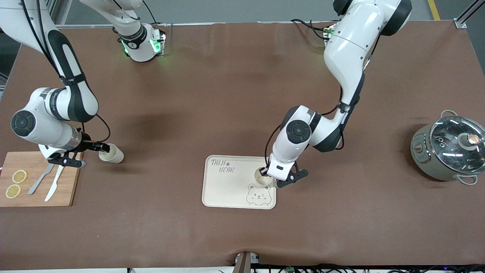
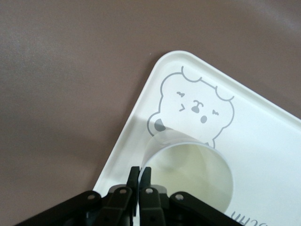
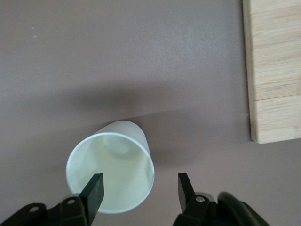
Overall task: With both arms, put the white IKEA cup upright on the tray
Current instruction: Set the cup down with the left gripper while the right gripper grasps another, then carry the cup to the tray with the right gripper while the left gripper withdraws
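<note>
Left gripper (image 2: 140, 175) pinches a cup's (image 2: 190, 174) rim, seemingly upright on the tray (image 2: 263, 127); release straight up. Right gripper (image 3: 141, 190), fingers apart, straddles a second cup (image 3: 115, 169).

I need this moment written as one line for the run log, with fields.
left gripper: shut on rim of cup on tray | tray: cup upright | right gripper: open at upright cup beside cutting board

High front camera faces the arms; wrist cameras look down close.
</note>
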